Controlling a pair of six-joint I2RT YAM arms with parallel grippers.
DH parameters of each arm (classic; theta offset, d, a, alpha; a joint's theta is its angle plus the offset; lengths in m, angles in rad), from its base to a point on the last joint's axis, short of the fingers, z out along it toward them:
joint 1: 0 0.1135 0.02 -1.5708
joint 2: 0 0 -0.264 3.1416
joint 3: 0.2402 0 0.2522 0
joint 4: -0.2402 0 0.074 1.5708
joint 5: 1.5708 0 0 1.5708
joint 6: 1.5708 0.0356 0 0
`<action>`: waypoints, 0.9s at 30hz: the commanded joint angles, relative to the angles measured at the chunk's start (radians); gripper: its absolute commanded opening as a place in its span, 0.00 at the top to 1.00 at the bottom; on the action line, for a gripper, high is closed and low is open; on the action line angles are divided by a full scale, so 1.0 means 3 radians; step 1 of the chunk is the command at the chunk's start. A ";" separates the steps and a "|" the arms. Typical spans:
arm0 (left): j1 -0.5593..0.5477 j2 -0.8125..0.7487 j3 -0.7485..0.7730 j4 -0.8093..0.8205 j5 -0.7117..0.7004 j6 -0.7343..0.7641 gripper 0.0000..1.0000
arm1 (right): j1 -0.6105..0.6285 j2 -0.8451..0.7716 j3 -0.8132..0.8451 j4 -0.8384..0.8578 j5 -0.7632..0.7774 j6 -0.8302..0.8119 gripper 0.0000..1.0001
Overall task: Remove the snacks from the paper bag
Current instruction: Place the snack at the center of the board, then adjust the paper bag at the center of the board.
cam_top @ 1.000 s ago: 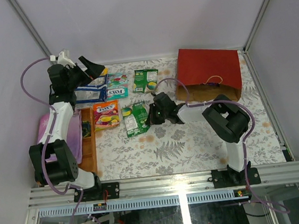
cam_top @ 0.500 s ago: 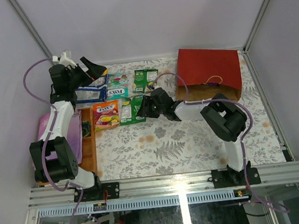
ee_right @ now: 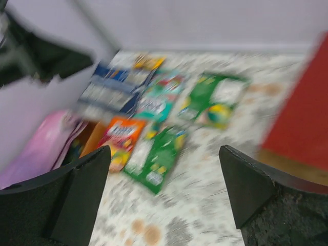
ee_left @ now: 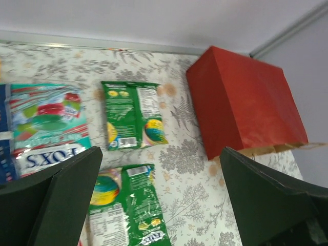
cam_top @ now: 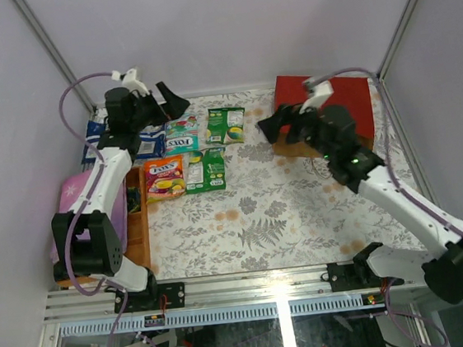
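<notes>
At the left edge of the top view lies a pink cloth (cam_top: pixel 70 197), and a wooden tray (cam_top: pixel 136 233) sits just beside it. In the upper left, a blue-and-white pack (cam_top: pixel 92 132) lies partly under the left arm. The left pincer (cam_top: pixel 168 104) hangs above that corner. Its two fingers are spread wide and it holds nothing.

Next come four small snacks in the upper middle: a teal packet (cam_top: pixel 181 134), an orange packet (cam_top: pixel 164 177) below it, an upper green packet (cam_top: pixel 226 124) and a lower green packet (cam_top: pixel 207 169). They all lie flat on the tabletop (cam_top: pixel 302 216), outside the bag.

To their right, the right pincer (cam_top: pixel 279 124) is up in the air, near the left side of the red paper bag (cam_top: pixel 348 99). Its fingers are wide apart and nothing is in them. The bag lies on its side in the upper right. The right wrist view is blurry.
</notes>
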 commanded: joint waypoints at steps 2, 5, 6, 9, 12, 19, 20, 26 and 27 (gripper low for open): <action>-0.0489 0.0097 0.0249 -0.0130 -0.0335 0.0514 0.00 | -0.0755 -0.0354 0.0042 -0.0538 0.0300 -0.0259 0.06; -0.0954 0.0169 0.0403 -0.0213 -0.0474 0.0803 0.00 | -0.1097 -0.0528 0.0094 -0.0666 0.0440 -0.0157 0.04; -0.1076 0.0202 0.0454 -0.0238 -0.0517 0.0884 0.00 | -0.1237 -0.0567 0.0099 -0.0714 0.0454 -0.0094 0.04; -0.1334 0.0312 0.0595 -0.0309 -0.0607 0.1024 0.00 | -0.1649 -0.0623 0.0097 -0.0891 0.0385 0.0060 0.03; -0.1440 0.0398 0.0672 -0.0308 -0.0607 0.1003 0.00 | -0.2029 -0.0589 0.0001 -0.1006 0.0116 0.0276 0.01; -0.1646 0.0658 0.0763 -0.0249 -0.0689 0.0968 0.00 | -0.2601 -0.0463 -0.0368 -0.0709 -0.0572 0.1181 0.03; -0.1648 0.0710 0.0770 -0.0221 -0.0707 0.0937 0.00 | -0.2626 -0.0428 -0.0416 -0.0611 -0.0655 0.1330 0.05; -0.1654 0.0952 0.0815 -0.0104 -0.0709 0.0787 0.00 | -0.2649 -0.0161 -0.0672 0.0124 -0.0984 0.2138 0.11; -0.1654 0.0974 0.0817 -0.0098 -0.0714 0.0781 0.00 | -0.2647 -0.0140 -0.0705 0.0230 -0.0991 0.2242 0.11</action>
